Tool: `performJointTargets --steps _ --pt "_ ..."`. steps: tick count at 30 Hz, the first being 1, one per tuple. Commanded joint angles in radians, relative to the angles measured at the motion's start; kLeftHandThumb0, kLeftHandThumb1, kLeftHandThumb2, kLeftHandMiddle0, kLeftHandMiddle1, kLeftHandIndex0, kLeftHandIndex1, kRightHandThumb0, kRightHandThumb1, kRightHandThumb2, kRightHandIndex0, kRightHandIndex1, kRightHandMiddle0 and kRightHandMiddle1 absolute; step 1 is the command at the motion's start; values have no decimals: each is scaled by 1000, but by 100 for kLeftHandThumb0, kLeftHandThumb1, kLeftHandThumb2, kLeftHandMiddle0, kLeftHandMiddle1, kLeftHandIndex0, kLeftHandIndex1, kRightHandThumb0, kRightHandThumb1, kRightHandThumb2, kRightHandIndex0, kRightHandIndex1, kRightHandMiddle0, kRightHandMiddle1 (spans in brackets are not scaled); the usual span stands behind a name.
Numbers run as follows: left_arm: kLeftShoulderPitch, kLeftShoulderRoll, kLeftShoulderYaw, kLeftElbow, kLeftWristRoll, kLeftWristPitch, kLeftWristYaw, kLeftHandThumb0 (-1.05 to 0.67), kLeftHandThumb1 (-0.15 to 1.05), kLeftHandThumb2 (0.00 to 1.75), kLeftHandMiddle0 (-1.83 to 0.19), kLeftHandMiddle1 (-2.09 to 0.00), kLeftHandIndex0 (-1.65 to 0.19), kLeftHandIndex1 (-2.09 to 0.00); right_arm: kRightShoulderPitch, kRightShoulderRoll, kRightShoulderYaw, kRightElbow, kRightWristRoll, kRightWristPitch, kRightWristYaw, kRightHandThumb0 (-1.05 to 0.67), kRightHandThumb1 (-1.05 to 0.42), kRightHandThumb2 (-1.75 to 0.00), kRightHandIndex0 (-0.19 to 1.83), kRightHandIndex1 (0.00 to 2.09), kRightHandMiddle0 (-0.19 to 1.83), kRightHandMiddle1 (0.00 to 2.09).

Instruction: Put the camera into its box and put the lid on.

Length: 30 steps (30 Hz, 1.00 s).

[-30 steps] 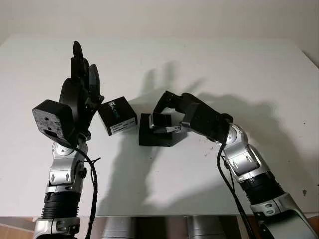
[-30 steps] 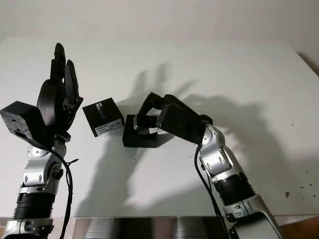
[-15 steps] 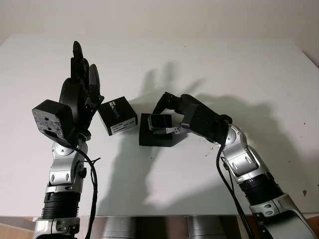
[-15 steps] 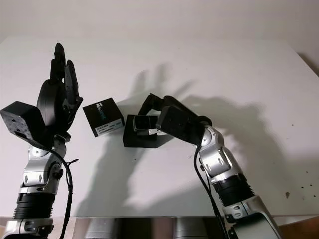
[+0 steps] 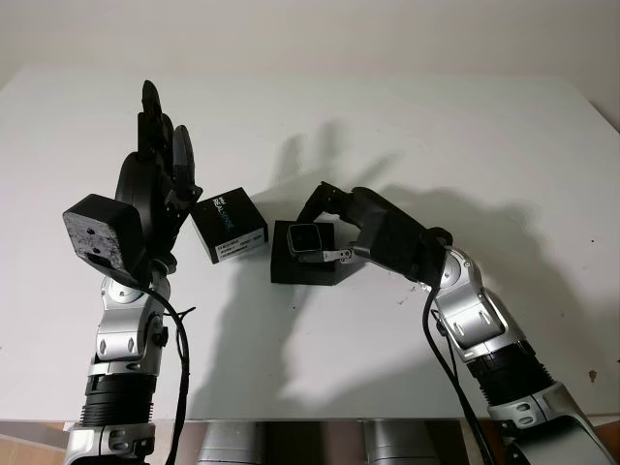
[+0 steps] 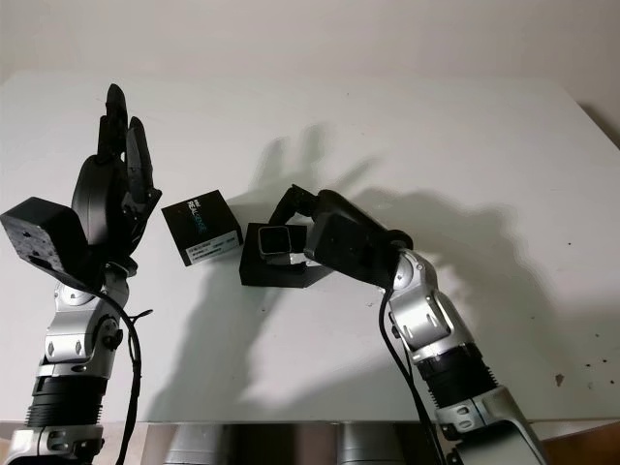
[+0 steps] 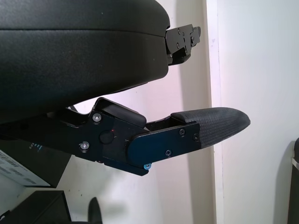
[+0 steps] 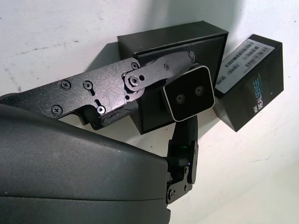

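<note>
Right wrist view: right robot hand (image 8: 187, 100) pinches the camera (image 8: 188, 93) by its side edges, lens face outward, directly above the open black box (image 5: 305, 260). Judged small, rigid, light, with a smooth metal shell likely to slip; keep fingers off the lenses. Box interior hidden, contents unclear. Lid (image 5: 230, 224) sits on the tabletop (image 5: 407, 126) just beside. Left robot hand (image 5: 160, 160) raised, open.

A flat white rectangular table (image 5: 504, 145) with a matte top spans the scene. Broad grey shadows (image 5: 262, 329) lie across the table's middle and toward its near edge. A few small dark specks (image 6: 558, 380) dot the table near its front right corner. Behind the table's far edge rises a plain pale wall (image 5: 310, 29). Below the near edge runs a brushed-metal strip (image 5: 291, 441).
</note>
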Motion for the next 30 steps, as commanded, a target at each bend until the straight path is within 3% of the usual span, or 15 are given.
performJointTargets --steps 1,15,21,26,30 --pt "9 -2 -3 -20 1 1 1 -78 105 65 19 0 19 0 3 -18 4 -7 -4 -29 2 -62 -93 -5 1 4 8 60" --pt "4 -6 -5 -20 2 6 6 -77 105 65 19 0 19 0 -17 -108 -19 71 -43 -352 -92 -62 -92 -5 -3 5 16 36" --pt "6 -5 -4 -26 -1 8 5 -77 105 64 19 0 19 0 -60 -164 -16 224 -129 -648 -277 -60 -90 -5 1 7 20 35" --pt "11 0 0 -38 -6 15 -1 -78 105 64 19 0 19 0 -149 -238 17 360 -309 -870 -491 -54 -89 -5 7 9 19 34" --pt "14 4 1 -45 -3 16 -4 -77 105 64 19 0 19 0 -219 -268 29 437 -379 -945 -580 -50 -88 -5 12 11 25 39"
